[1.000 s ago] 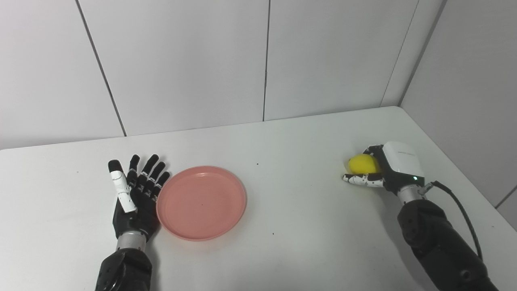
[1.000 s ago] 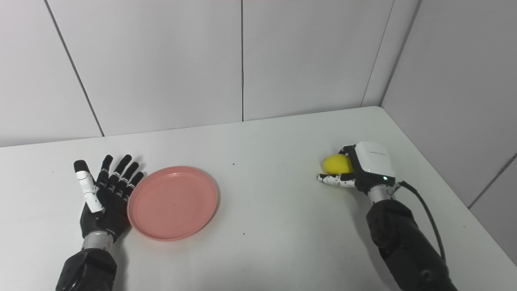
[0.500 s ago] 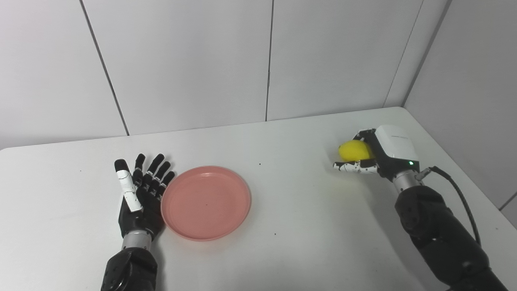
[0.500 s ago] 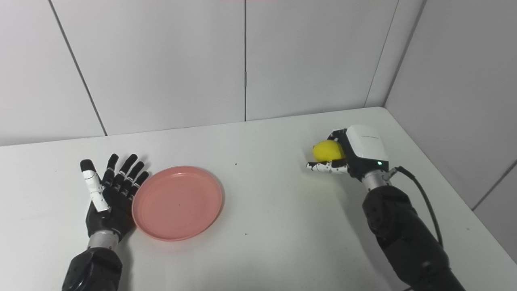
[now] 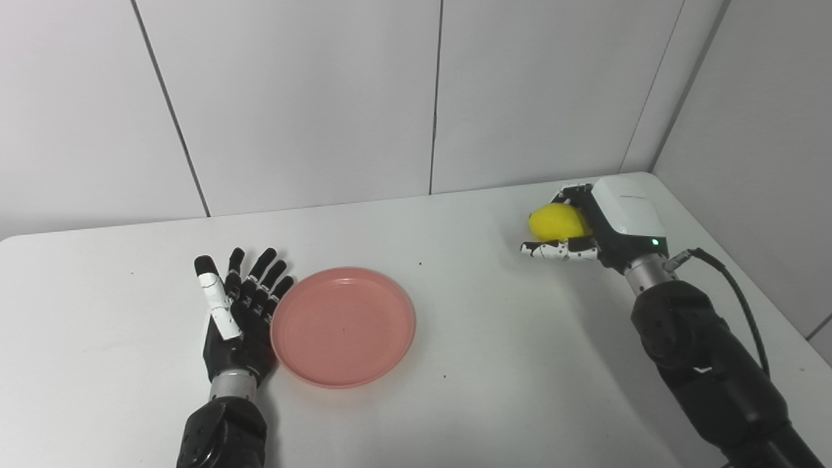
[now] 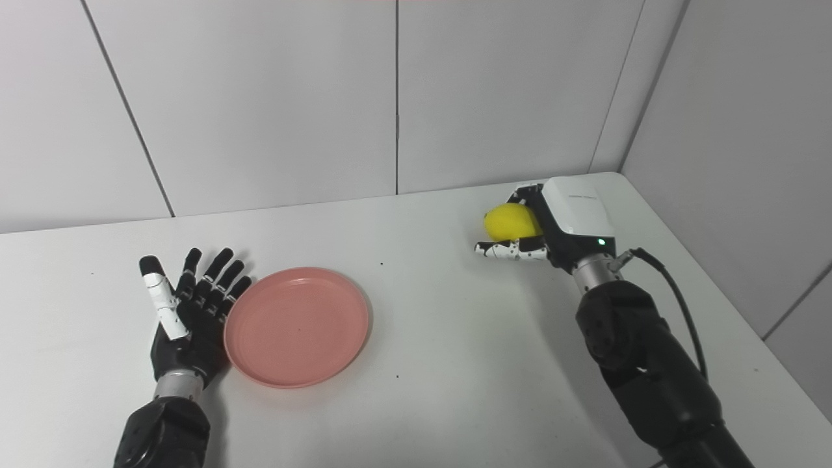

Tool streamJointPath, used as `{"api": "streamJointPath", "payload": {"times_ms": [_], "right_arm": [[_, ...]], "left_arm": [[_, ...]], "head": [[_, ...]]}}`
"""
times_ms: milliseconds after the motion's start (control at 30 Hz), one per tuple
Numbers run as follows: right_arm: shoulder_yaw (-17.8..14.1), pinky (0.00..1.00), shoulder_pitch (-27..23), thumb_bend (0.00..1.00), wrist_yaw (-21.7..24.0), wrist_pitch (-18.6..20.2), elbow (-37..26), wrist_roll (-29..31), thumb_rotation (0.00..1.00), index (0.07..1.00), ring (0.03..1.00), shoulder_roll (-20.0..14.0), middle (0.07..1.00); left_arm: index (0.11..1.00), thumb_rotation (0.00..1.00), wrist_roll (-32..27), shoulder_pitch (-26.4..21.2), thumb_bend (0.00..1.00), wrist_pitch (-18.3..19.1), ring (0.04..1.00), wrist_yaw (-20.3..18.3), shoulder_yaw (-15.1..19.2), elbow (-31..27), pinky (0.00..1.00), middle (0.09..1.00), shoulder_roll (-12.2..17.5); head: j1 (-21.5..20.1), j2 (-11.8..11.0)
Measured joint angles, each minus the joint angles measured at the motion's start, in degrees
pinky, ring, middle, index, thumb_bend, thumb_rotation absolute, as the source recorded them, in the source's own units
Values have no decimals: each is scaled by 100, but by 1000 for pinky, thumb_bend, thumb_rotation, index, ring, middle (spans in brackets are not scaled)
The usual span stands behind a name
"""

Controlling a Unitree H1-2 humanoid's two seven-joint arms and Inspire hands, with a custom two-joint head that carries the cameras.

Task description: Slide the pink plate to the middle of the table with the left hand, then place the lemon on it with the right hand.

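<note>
- Left hand: it lies flat on the table with fingers spread and straight, holding nothing. Its inner edge is against the left rim of the plate, or just beside it; the views do not settle whether they touch.
- Plate: pink, round and shallow, it sits flat on the table with nothing on it. It lies left of the table's middle, immediately right of the left hand. I judge the slide is not quite finished, since the plate looks a little short of centre.
- Lemon: well to the right of the plate and farther back, toward the far right corner. It is held off the table, as the shadow beneath suggests. Its long axis runs roughly left to right in the view.
- Right hand: curled around the lemon, thumb beneath and fingers over the far side, the white back of the hand turned up.
- The relation that matters: the plate lies to the left of and nearer than the lemon-carrying right hand, so the carry has to run leftward and toward the robot. The left hand is far nearer the plate, right at its rim, so it may need to clear before the lemon comes down.
</note>
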Motion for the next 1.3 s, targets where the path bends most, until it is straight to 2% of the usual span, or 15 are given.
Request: {"api": "streamJointPath", "payload": {"times_ms": [233,333,500,633,800,1067,1200,1300], "right_arm": [[-62,103,2,538,-1,-303,-10,85,419,278,152,-5,221],[-64,109,0,529,23,-323,-66,87,404,300,160,-3,231],[-44,100,-53,539,45,-357,-219,53,358,279,147,1,215],[-26,101,-158,548,46,-406,-306,55,397,280,148,49,218],[17,103,-277,553,75,-407,-337,98,401,278,149,143,217],[278,109,-541,552,289,-406,-387,8,454,276,154,338,222],[398,115,-706,550,414,-406,-433,-12,418,284,161,461,230],[474,124,-780,560,456,-406,-484,-82,447,293,170,558,238]], "left_arm": [[1000,934,10,23,927,-1,847,49,-55,-16,838,838,-8],[1000,937,71,26,927,-1,847,103,-119,-23,837,838,-12],[1000,936,168,30,922,-10,844,172,-216,-25,835,835,-21],[1000,929,208,33,930,-12,843,216,-263,-25,842,834,-26],[1000,925,215,33,929,-15,838,269,-301,-29,832,828,-30],[1000,939,234,33,911,-48,826,378,-378,-27,803,811,-34],[1000,944,232,33,907,-67,830,397,-414,-24,805,811,-37],[1000,941,231,33,921,-66,828,410,-433,-24,808,810,-38]], "head": [[290,0],[448,-9],[650,-26],[721,-26],[914,-44],[1020,-70],[1046,-62],[1055,-70]]}}
